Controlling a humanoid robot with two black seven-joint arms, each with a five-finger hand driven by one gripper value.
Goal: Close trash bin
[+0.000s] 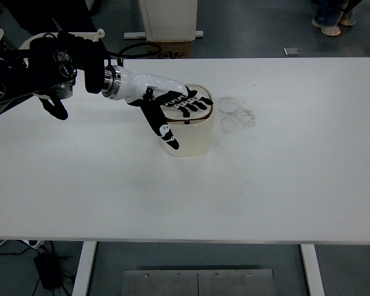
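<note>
We see the left hand (pixel 172 106) lying flat with fingers spread over the top of the cream trash bin (pixel 188 137) on the white table (pixel 283 179), gripping nothing.

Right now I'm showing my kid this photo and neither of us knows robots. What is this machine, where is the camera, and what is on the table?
It is a humanoid robot seen from its own head camera, looking down over a white table. Its left hand, white with black finger pads, lies flat and spread across the top of a small cream trash bin, pressing on it rather than gripping it. The thumb hangs down the bin's front. Faint ring marks stain the table beside the bin. The right arm is out of view. Someone's shoes show on the floor beyond.
</note>
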